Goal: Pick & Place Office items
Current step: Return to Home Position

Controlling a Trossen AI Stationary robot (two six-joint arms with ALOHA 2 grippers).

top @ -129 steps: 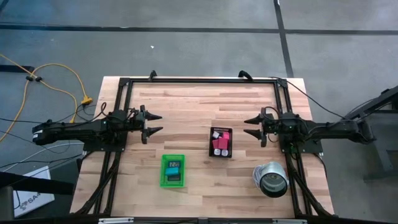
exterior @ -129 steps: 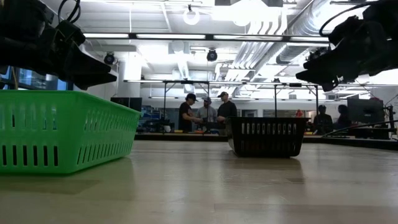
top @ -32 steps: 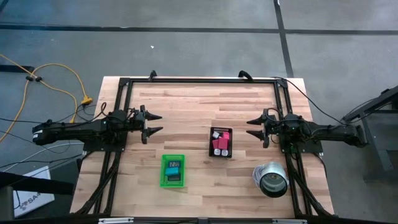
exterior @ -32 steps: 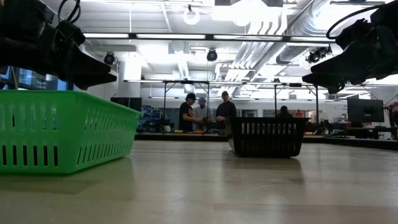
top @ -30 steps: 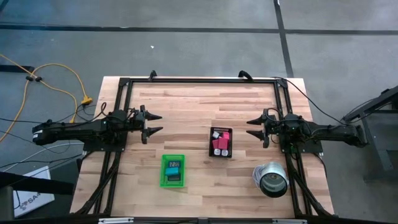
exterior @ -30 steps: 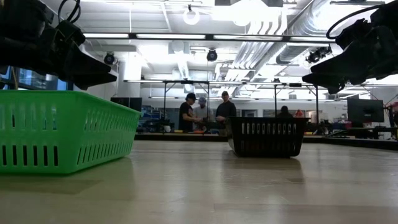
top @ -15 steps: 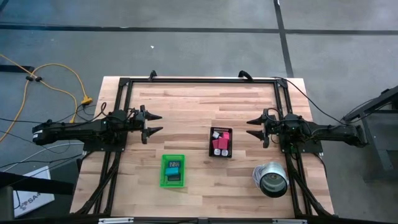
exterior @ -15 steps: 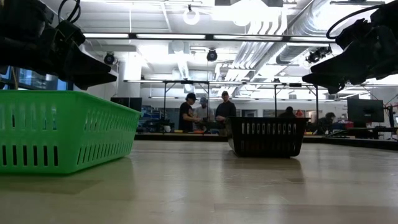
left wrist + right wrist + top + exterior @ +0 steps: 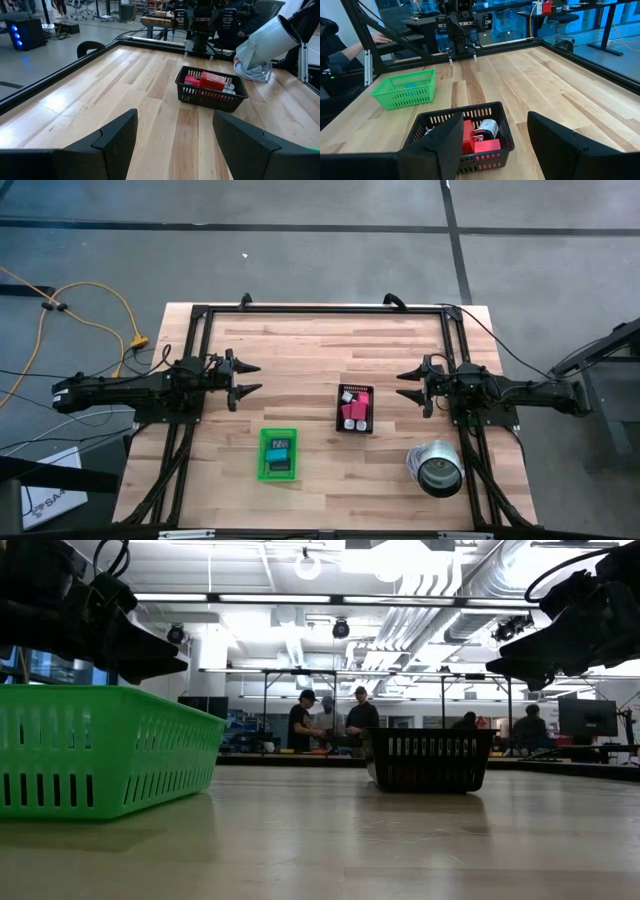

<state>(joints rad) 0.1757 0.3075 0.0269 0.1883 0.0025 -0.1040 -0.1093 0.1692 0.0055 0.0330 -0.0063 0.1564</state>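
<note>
a black bin [image 9: 430, 758] of slotted plastic stood just right of centre in the high view, on the pale wood-plank bench [image 9: 300, 345]. the office items [image 9: 479, 141] lay inside it. red and pink blocks [image 9: 353, 411] filled its middle and upper right, and small white pieces [image 9: 347, 394] sat at its upper left corner. from the right wrist view one of these pale pieces looked rounded and shiny.

a green tray [image 9: 100, 750], rectangular with slotted walls, sat below centre in the high view, well to the lower left of the bin. it held a few dark and teal pieces [image 9: 279, 448], too small to make out further.

a silver can [image 9: 436, 467], a shiny cylinder with a dark mouth, lay at the lower right of the high view, apart from the bin.

the left end effector [image 9: 255, 378] hung at mid-left of the high view. its two dark pointed fingers were spread wide toward the centre, gripping nothing and touching nothing. the right end effector [image 9: 400, 386] hung at mid-right, just right of the bin's upper corner. its fingers were likewise spread wide, empty, and clear of the bin.

a black metal frame [image 9: 320, 308] ran around the bench edge. in the low view, people [image 9: 330, 722] stood far back in the room.
</note>
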